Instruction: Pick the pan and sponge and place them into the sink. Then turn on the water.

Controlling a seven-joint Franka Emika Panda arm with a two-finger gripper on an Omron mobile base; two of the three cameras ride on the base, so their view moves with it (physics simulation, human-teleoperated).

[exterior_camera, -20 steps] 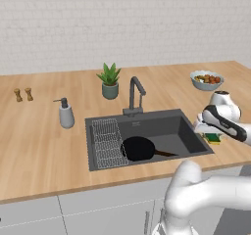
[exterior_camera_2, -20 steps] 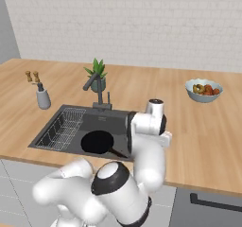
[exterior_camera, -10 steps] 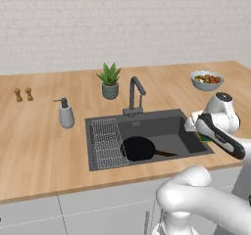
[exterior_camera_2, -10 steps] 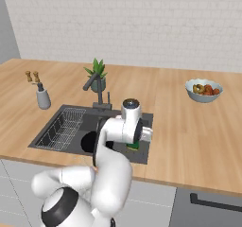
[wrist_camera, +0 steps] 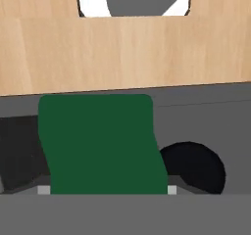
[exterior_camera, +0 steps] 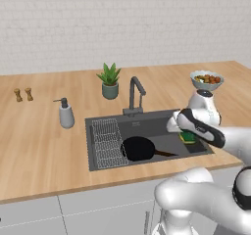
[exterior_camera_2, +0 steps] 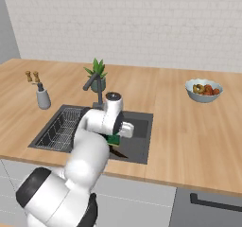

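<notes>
Two-finger gripper (exterior_camera: 188, 135) clamped on small rectangular green-over-yellow sponge (exterior_camera: 187, 137), held above right end of large dark grey recessed sink basin (exterior_camera: 152, 126). Round black frying pan (exterior_camera: 138, 148) lying on basin floor near centre, long dark handle pointing right, beside wire grid rack (exterior_camera: 108, 142) at left. Tall dark grey angular faucet (exterior_camera: 136, 94) at far rim.
</notes>
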